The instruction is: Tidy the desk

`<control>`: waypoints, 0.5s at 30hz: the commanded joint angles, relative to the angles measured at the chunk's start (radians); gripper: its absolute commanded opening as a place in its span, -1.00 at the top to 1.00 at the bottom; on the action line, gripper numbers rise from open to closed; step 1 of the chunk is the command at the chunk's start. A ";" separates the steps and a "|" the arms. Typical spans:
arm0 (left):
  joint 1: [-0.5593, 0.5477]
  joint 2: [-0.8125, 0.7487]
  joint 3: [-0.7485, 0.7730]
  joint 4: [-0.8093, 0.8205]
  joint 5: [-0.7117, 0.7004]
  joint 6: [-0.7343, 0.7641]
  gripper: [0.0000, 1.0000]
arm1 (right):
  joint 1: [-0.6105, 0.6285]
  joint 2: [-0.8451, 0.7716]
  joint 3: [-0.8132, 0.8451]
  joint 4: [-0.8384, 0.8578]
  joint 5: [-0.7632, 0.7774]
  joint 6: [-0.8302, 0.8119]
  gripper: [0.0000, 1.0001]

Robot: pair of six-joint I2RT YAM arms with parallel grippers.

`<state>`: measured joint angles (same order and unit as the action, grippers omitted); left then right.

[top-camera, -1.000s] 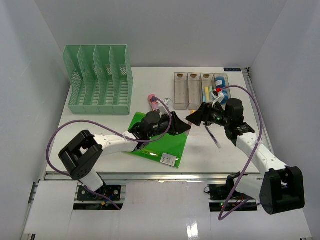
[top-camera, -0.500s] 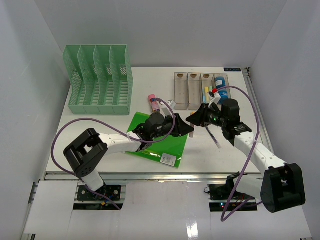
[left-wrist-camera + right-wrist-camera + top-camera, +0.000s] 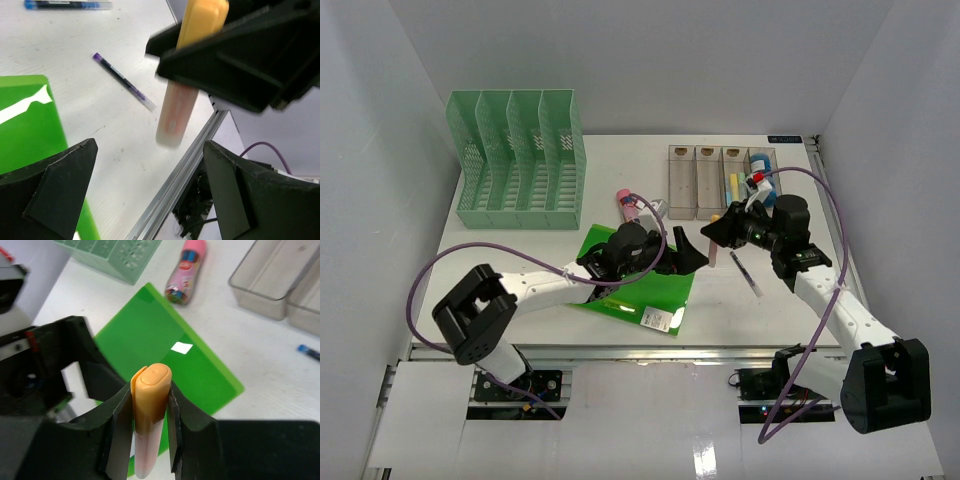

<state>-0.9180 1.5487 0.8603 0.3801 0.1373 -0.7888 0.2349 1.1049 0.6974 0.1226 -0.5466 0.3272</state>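
- The desk (image 3: 720,310) lies below both hands, which meet over its middle.
- The right hand (image 3: 150,410) pinches an orange-capped tube (image 3: 151,385) by its cap end.
- The left hand (image 3: 150,190) gapes wide and empty, just left of the tube.

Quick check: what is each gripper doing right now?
The left gripper is open, holding nothing.
The right gripper is closed on the orange-capped marker.
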 commanded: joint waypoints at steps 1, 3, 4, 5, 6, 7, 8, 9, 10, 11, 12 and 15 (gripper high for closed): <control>0.002 -0.184 -0.086 -0.136 -0.036 0.114 -0.96 | -0.049 0.075 0.126 0.016 0.114 -0.164 0.85; 0.001 -0.243 -0.146 -0.178 -0.045 0.118 -0.96 | -0.065 0.130 0.192 0.018 0.187 -0.219 0.85; 0.001 -0.275 -0.180 -0.195 -0.050 0.116 -0.96 | -0.072 0.163 0.227 0.019 0.225 -0.244 0.85; 0.001 -0.315 -0.224 -0.200 -0.058 0.104 -0.96 | -0.077 0.210 0.268 0.019 0.264 -0.261 0.85; 0.001 -0.355 -0.256 -0.203 -0.070 0.095 -0.96 | -0.082 0.261 0.299 0.023 0.298 -0.270 0.85; 0.001 -0.395 -0.285 -0.205 -0.083 0.086 -0.96 | -0.085 0.314 0.327 0.028 0.331 -0.277 0.85; 0.001 -0.416 -0.325 -0.208 -0.091 0.077 -0.96 | -0.090 0.343 0.370 0.040 0.356 -0.277 0.85; 0.001 -0.444 -0.353 -0.215 -0.102 0.069 -0.96 | -0.093 0.383 0.408 0.050 0.372 -0.277 0.85; 0.002 -0.478 -0.372 -0.223 -0.116 0.064 -0.96 | -0.096 0.433 0.439 0.058 0.385 -0.277 0.85; 0.002 -0.504 -0.395 -0.240 -0.122 0.059 -0.96 | -0.098 0.472 0.487 0.064 0.409 -0.278 0.85; 0.002 -0.526 -0.413 -0.259 -0.128 0.057 -0.96 | -0.100 0.507 0.537 0.066 0.435 -0.286 0.85; 0.003 -0.598 -0.441 -0.308 -0.158 0.056 -0.96 | -0.106 0.631 0.652 0.060 0.495 -0.317 0.83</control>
<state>-0.9179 1.0603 0.4510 0.1482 0.0446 -0.7245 0.1376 1.6082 1.1787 0.1379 -0.1927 0.0781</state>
